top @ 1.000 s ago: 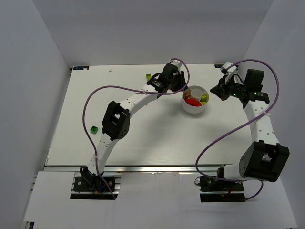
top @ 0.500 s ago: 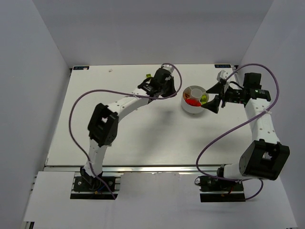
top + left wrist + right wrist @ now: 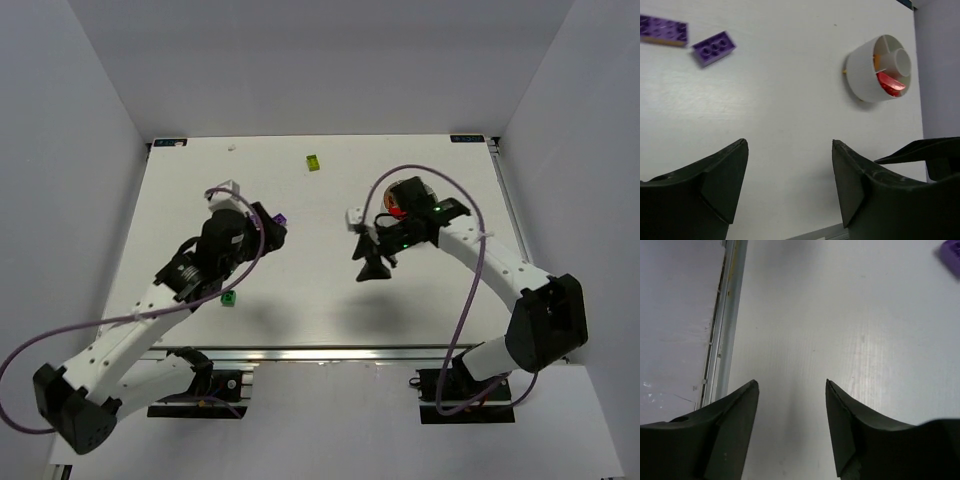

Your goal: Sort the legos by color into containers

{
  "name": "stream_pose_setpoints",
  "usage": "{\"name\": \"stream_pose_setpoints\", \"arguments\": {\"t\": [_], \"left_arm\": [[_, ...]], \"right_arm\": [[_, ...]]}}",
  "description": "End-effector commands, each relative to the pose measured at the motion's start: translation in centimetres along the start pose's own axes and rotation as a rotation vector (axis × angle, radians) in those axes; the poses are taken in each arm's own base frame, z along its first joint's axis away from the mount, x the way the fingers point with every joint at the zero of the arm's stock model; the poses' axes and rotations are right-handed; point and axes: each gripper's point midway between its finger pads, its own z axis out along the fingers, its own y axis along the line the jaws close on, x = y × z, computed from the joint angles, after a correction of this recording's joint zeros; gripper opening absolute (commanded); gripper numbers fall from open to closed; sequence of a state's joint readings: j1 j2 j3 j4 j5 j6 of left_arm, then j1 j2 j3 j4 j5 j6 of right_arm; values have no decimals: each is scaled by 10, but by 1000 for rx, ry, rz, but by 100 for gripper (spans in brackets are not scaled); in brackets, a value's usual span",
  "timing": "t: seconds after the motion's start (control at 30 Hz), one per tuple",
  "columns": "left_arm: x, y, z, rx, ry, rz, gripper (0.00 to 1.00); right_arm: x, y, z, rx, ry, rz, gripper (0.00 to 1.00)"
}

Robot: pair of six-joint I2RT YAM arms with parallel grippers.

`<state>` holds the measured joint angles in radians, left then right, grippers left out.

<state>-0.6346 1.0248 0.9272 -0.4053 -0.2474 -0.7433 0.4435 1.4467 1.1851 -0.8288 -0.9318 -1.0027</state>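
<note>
Jaws on both arms are spread wide with nothing held. Left jaws: the wrist view shows dark fingers (image 3: 722, 180) apart over bare white table (image 3: 790, 100). Right jaws: same, fingers (image 3: 730, 425) apart over bare table, with the metal edge rail (image 3: 732, 315) off to one side.

Round white divided plastic bowl (image 3: 860, 75) sits far right-of-centre on the table. In the top view the right arm (image 3: 500, 262) crosses over part of it. Left wrist view shows it better:
- Red plastic brick (image 3: 890, 84) lies in one wedge compartment.
- Small orange piece (image 3: 876, 62) is in the neighbouring wedge.
- Central cup (image 3: 901, 59) looks white; can't tell if it holds anything.

Loose bricks on the table:
- Two purple studded plastic bricks lie near each other but not touching, the longer one (image 3: 664, 31) and the shorter one (image 3: 714, 47). They are ahead of the left jaws and well apart from the bowl.
- Small green studded plastic brick (image 3: 229, 298) is just beside the left arm (image 3: 140, 318), toward the near edge.
- Small yellow-green plastic brick (image 3: 313, 162) is alone near the far edge, apart from everything else.
- Blurred purple shape (image 3: 952, 255) is cut off at the corner of the right wrist view; can't tell which brick.

In the top view the right jaws sit over mid-table, left of the bowl, tips toward the near edge. The left jaws are just beside the purple bricks.
</note>
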Motion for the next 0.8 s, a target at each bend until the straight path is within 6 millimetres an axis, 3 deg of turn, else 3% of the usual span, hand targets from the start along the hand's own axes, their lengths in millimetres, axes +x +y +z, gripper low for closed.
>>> {"name": "stream_pose_setpoints", "arguments": {"t": [0.0,0.07,0.1,0.17,0.2,0.27,0.3,0.33,0.37,0.47,0.5,0.53,0.57,0.63,0.67,0.77], "left_arm": [[-11,42,-39,-150,-91,-82,79],[-21,53,-56,-191,-135,-93,79],[-27,54,-64,-194,-154,-98,79],[-42,53,-83,-199,-190,-105,79],[-46,52,-88,-198,-195,-98,79],[-56,46,-99,-184,-203,-93,79],[-60,44,-103,-177,-206,-75,79],[-69,38,-112,-152,-225,-76,79],[-73,38,-117,-151,-235,-70,79],[-95,31,-140,-119,-298,-92,79],[-100,30,-145,-115,-314,-98,79],[-103,29,-149,-109,-324,-103,79],[-107,26,-155,-96,-335,-110,79],[-108,25,-159,-86,-333,-116,79],[-109,23,-160,-79,-333,-120,79],[-108,24,-161,-76,-331,-126,80]], "right_arm": [[-9,-12,43,117,99,12,64],[-9,-4,69,106,142,41,68],[-18,5,97,75,144,7,80],[-25,3,124,115,152,50,89],[-36,3,151,111,136,28,89],[-48,4,182,145,135,71,89],[-37,4,203,118,169,103,89],[-58,-2,214,122,129,94,89],[-51,2,235,103,145,121,89],[-75,-5,264,131,68,82,89],[-68,-7,277,130,73,114,89],[-84,-13,283,150,33,108,90],[-76,-17,297,181,57,119,89],[-90,-25,307,208,30,101,89],[-81,-25,319,211,44,100,89],[-89,-31,338,221,34,81,89]]}}
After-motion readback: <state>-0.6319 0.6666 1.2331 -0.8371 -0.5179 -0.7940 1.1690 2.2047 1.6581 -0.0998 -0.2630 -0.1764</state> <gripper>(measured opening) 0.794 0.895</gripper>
